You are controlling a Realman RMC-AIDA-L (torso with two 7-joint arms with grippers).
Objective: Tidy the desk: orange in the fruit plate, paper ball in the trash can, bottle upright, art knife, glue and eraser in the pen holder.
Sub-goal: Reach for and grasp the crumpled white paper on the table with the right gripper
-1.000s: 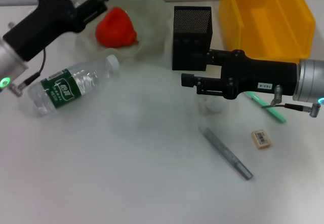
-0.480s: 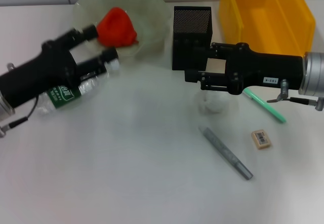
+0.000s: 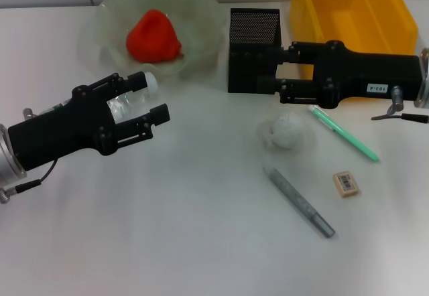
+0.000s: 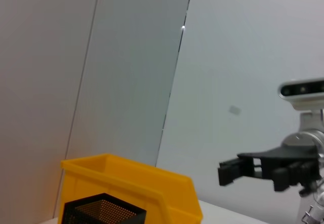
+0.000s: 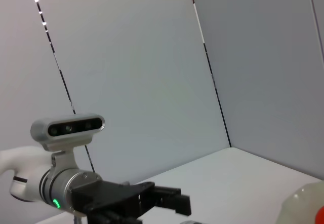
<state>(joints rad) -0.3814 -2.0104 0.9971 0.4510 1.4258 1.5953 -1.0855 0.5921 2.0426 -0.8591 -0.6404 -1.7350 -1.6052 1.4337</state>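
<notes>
Head view: left gripper (image 3: 153,100), jaws apart, well above the bottle (image 3: 127,102); wrist views show the opposite arms, yellow bin, pen holder and bowl; right gripper (image 3: 253,75), jaws apart, by pen holder (image 3: 253,28).

**Little legible lettering on the desk**

The right arm (image 3: 375,82) carries a small white sticker on its black housing near the wrist; dark characters are printed on it, but they are too small to read with confidence, possibly a short code ending in digits. The eraser (image 3: 346,182) lying on the desk has a printed wrapper with what looks like a barcode or dark block on its top face, not readable. The bottle (image 3: 127,98) is mostly hidden behind the left arm, so its label cannot be read here. Nothing else in the head or wrist views bears readable text, brands, numbers or signs.
</notes>
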